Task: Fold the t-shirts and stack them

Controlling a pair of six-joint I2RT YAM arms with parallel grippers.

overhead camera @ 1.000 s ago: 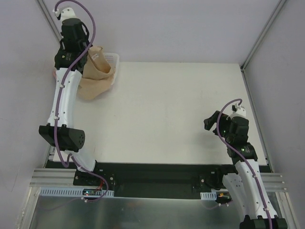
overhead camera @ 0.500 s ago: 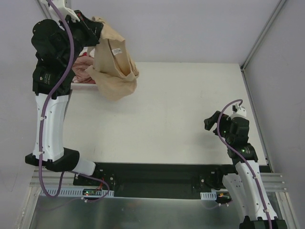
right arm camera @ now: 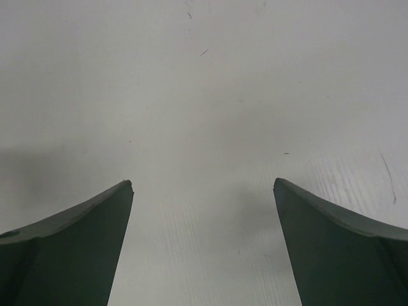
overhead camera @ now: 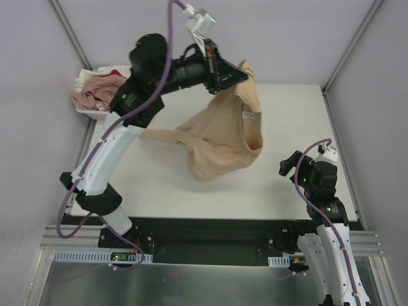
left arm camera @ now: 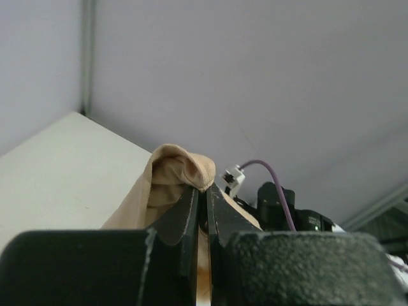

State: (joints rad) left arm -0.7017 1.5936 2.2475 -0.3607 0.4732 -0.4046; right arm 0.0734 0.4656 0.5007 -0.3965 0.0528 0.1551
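My left gripper (overhead camera: 241, 72) is shut on the tan-beige t-shirt (overhead camera: 220, 140) and holds it high over the middle of the table; the cloth hangs down and trails to the left. In the left wrist view the shut gripper (left arm camera: 205, 189) pinches a fold of the tan t-shirt (left arm camera: 172, 167). A dusty pink t-shirt (overhead camera: 95, 92) and a cream-white t-shirt (overhead camera: 89, 74) lie bunched at the back left. My right gripper (overhead camera: 288, 164) is open and empty over bare table at the right; the right wrist view shows the gripper (right arm camera: 203, 185) with jaws wide apart.
The white table (overhead camera: 159, 178) has grey walls behind and to both sides, with metal posts at the corners. The basket under the back-left pile is mostly hidden by cloth. A black rail runs along the near edge.
My left arm has swung from the back-left corner to the right and over the table centre, carrying the tan t-shirt out and letting it unfurl. The right arm stayed about where it was.
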